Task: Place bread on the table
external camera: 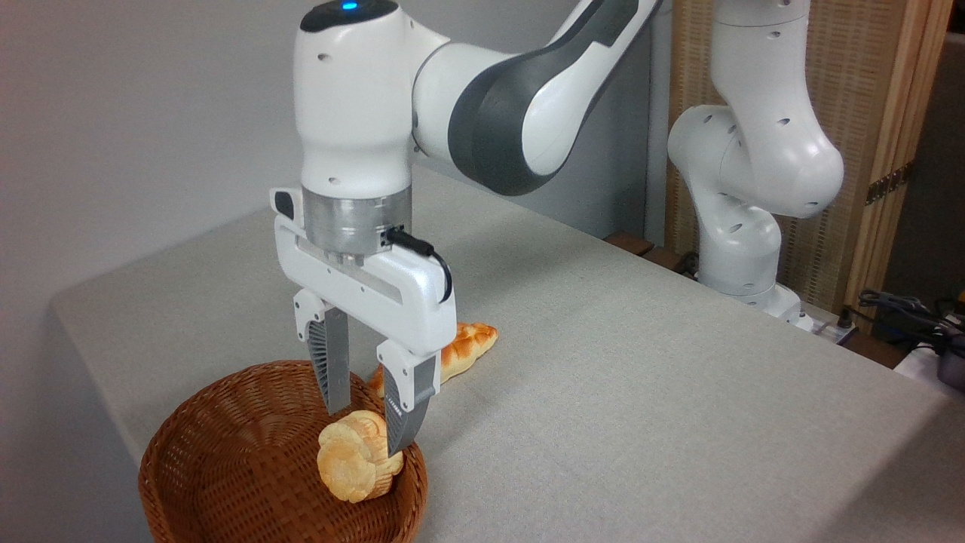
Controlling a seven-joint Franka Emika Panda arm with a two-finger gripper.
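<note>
Bread [352,460] sat tilted in the wicker basket [226,467] near the tabletop's [641,377] front-left corner, pinched only at its upper rim by the gripper's [369,434] narrowed jaws, so it could probably have slipped back into the basket.

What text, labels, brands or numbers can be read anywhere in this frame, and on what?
None. The arm, gripper, bun, basket, loaf and table carry no readable text. The arm shows only a blue light, no lettering.
</note>
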